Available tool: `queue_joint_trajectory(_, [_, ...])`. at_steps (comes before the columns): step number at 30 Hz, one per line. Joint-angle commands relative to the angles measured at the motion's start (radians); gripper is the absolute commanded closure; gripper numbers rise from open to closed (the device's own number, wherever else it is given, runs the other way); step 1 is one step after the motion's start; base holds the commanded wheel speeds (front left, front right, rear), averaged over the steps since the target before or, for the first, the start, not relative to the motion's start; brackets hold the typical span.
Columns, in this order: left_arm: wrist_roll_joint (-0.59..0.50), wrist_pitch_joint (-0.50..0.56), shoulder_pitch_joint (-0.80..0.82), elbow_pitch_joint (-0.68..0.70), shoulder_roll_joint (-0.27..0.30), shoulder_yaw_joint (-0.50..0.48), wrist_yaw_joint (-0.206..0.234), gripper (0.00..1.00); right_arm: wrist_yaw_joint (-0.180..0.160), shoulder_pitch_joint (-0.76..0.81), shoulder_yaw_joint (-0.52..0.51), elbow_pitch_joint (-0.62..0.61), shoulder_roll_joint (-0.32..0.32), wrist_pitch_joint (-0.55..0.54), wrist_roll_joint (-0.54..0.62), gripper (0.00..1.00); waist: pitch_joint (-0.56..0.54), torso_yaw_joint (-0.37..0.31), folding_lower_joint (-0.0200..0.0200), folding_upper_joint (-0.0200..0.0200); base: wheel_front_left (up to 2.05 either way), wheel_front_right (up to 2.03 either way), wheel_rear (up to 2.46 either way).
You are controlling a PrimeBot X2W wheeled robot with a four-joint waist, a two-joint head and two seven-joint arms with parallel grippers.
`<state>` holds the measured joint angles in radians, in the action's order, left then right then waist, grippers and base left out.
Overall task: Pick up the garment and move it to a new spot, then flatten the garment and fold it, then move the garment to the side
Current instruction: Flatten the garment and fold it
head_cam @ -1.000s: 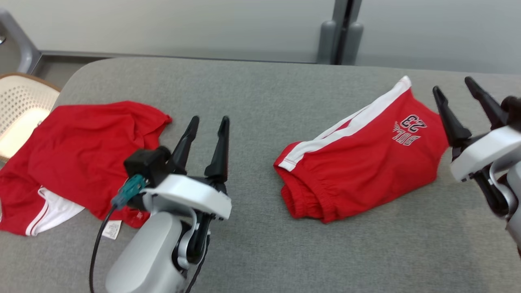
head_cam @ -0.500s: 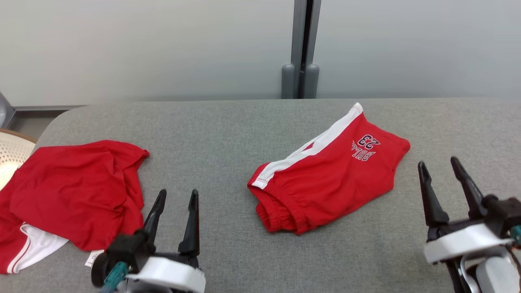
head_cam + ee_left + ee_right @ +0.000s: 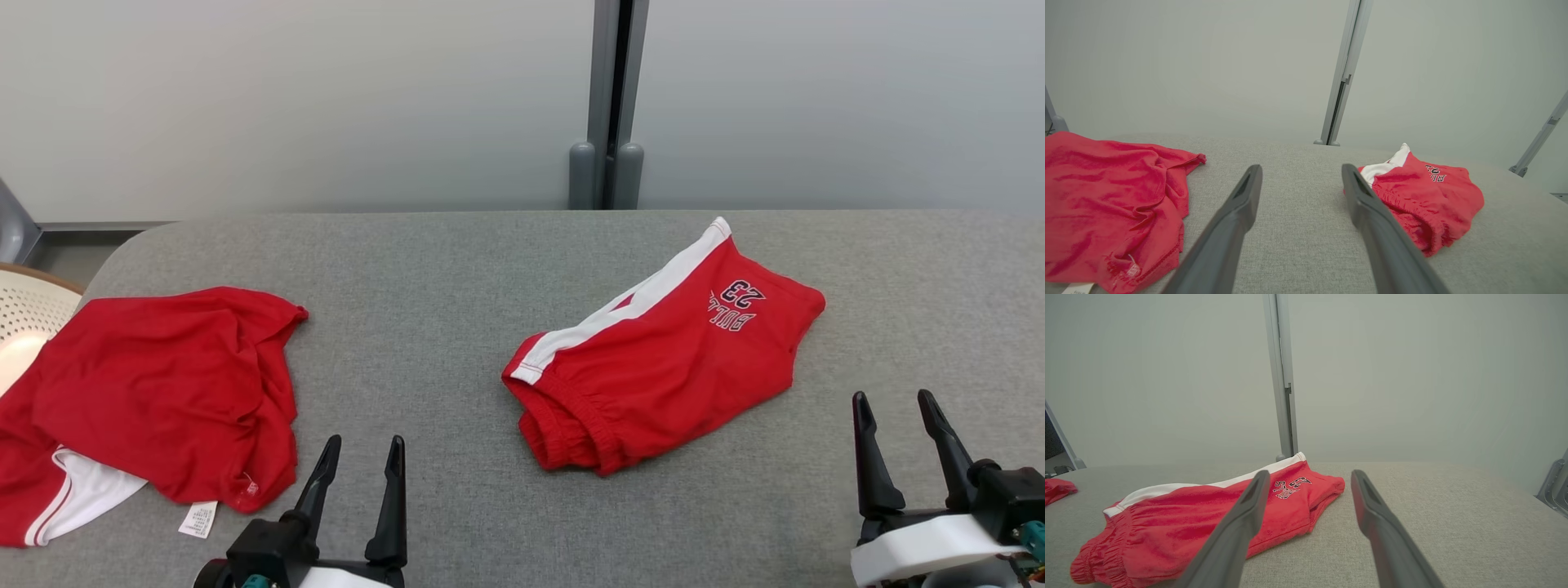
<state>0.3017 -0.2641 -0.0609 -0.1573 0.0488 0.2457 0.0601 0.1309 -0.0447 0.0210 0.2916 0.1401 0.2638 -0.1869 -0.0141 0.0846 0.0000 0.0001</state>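
Two grippers: both are low in the head view, fingers pointing up, touching no cloth.
Left gripper [image 3: 365, 445]: at the bottom left of the head view. Its two dark fingers are apart with nothing between them.
Right gripper [image 3: 891, 398]: at the bottom right of the head view. Its two dark fingers are apart too, and hold nothing.
Folded red shorts with a white side stripe and a "23" print [image 3: 661, 359]: they lie flat a bit right of the middle of the head view, between the two grippers and further up. The stretchy waist end points to the lower left.
Crumpled red shirt with white trim [image 3: 163, 384]: on the left side, well apart from the shorts, just up and left of the left gripper.
Small white label [image 3: 198, 519]: at the bottom edge of the shirt.
Grey cloth table [image 3: 441, 278]: both clothes lie on it.
Cream basket with little holes [image 3: 24, 314]: at the left edge, partly hidden by the shirt.
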Motion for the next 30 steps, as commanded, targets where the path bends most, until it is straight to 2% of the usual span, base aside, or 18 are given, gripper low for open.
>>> queue_joint_trajectory(1, [0.001,0.0,0.017,-0.003,0.004,0.002,0.005,0.0,0.0,-0.002,-0.005,0.013,-0.005,0.001,-0.003,0.0,0.008,0.009,0.0,-0.0001,0.0,0.0,0.0])
queue_joint_trajectory(5, [0.014,0.0,0.044,-0.001,0.004,0.013,0.01,0.0,0.0,-0.043,-0.026,0.047,-0.016,-0.017,-0.063,0.0,0.045,0.029,0.0,-0.0001,0.0,0.0,0.0])
queue_joint_trajectory(8, [0.016,0.0,0.061,-0.004,0.003,0.03,0.012,0.0,0.0,-0.092,-0.06,0.083,-0.017,-0.076,-0.13,0.0,0.083,0.051,0.0,-0.0001,0.0,0.0,0.0])
queue_joint_trajectory(15, [0.031,0.0,0.096,-0.008,0.004,0.094,0.031,0.0,0.0,-0.238,-0.199,0.226,-0.021,-0.282,-0.314,0.0,0.162,0.128,0.0,-0.0001,0.0,0.0,0.0])
queue_joint_trajectory(17, [-0.006,0.0,0.106,-0.013,0.003,0.123,0.035,0.0,0.0,-0.285,-0.243,0.273,-0.019,-0.339,-0.351,0.0,0.181,0.15,0.0,-0.0001,0.0,0.0,0.0])
queue_joint_trajectory(22, [0.008,0.0,0.117,-0.006,0.004,0.177,0.05,0.0,0.0,-0.385,-0.323,0.376,0.001,-0.431,-0.382,0.0,0.221,0.195,0.0,-0.0001,0.0,0.0,0.0])
queue_joint_trajectory(30, [0.01,0.0,0.149,0.002,0.004,0.224,0.056,0.0,0.0,-0.489,-0.395,0.491,0.051,-0.496,-0.38,0.0,0.272,0.248,0.0,-0.0001,0.0,0.0,0.0])
